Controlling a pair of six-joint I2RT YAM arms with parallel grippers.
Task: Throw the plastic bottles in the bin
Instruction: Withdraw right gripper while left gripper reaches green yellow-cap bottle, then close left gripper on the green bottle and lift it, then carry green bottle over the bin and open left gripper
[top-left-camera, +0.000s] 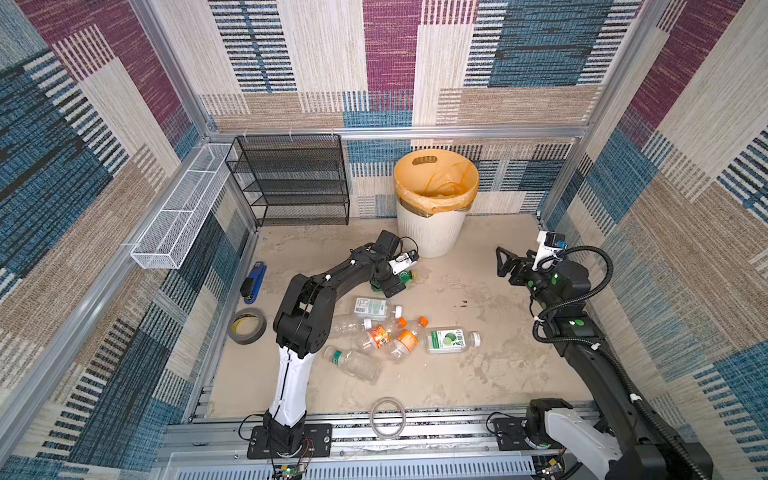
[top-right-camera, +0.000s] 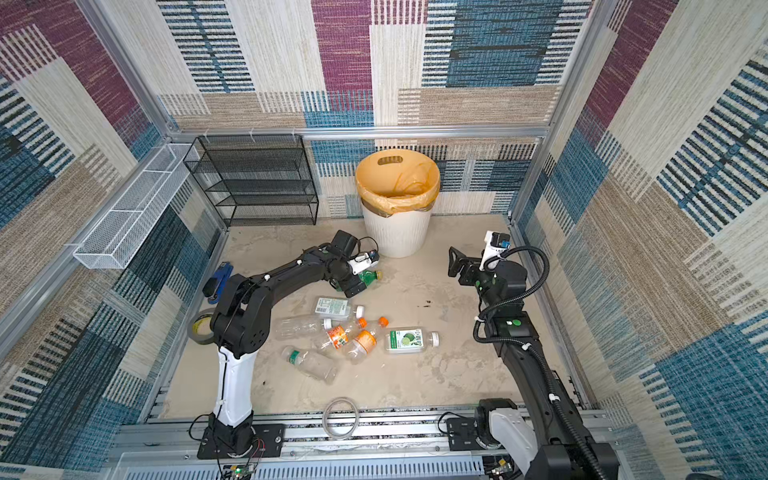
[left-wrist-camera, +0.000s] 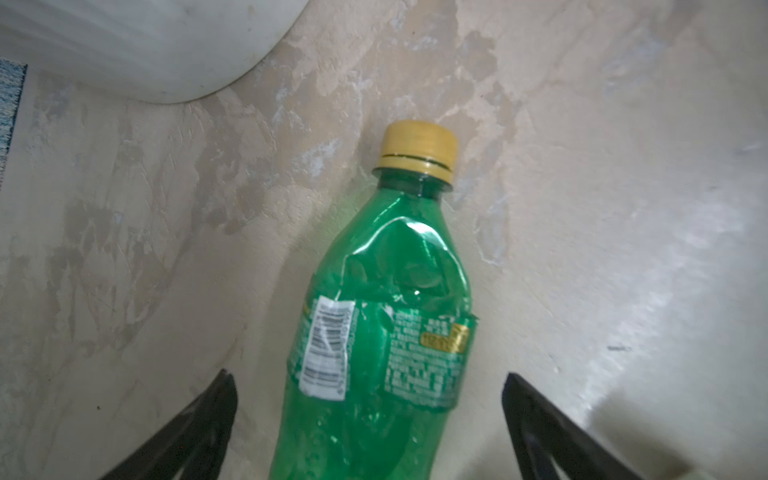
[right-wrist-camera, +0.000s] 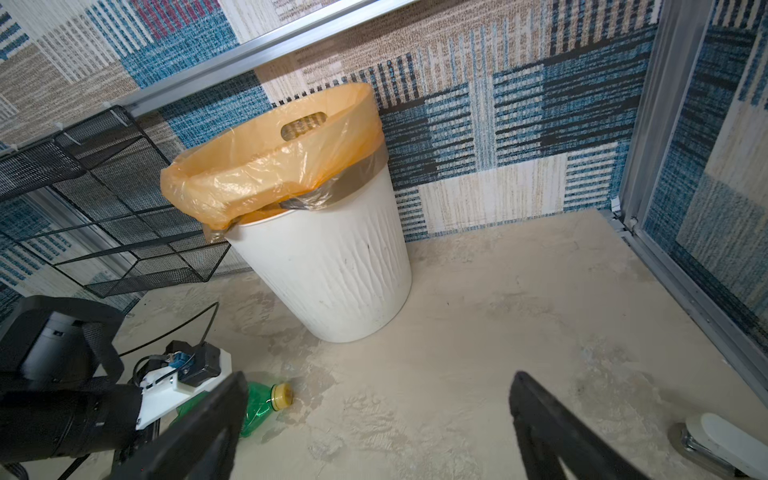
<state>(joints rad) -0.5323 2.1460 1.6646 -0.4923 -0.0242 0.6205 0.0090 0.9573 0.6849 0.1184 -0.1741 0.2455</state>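
Observation:
A dented green bottle (left-wrist-camera: 382, 332) with a yellow cap lies on the floor just in front of the bin (top-left-camera: 432, 232), a white ribbed bucket lined with an orange bag. My left gripper (left-wrist-camera: 368, 376) is open and straddles the bottle's body, one finger on each side with a gap to both. My right gripper (top-left-camera: 503, 262) hangs open and empty above bare floor, to the right of the bin. Several more plastic bottles lie in a cluster mid-floor: a white-labelled one (top-left-camera: 376, 308), two with orange labels (top-left-camera: 405, 340) and one with a lime label (top-left-camera: 451, 340).
A black mesh rack (top-left-camera: 291, 183) stands at the back left beside the bin. A white wire basket (top-left-camera: 183, 208) hangs on the left wall. A blue stapler (top-left-camera: 253, 282) and a grey tape roll (top-left-camera: 247, 326) lie along the left edge. A clear ring (top-left-camera: 387, 417) sits at the front.

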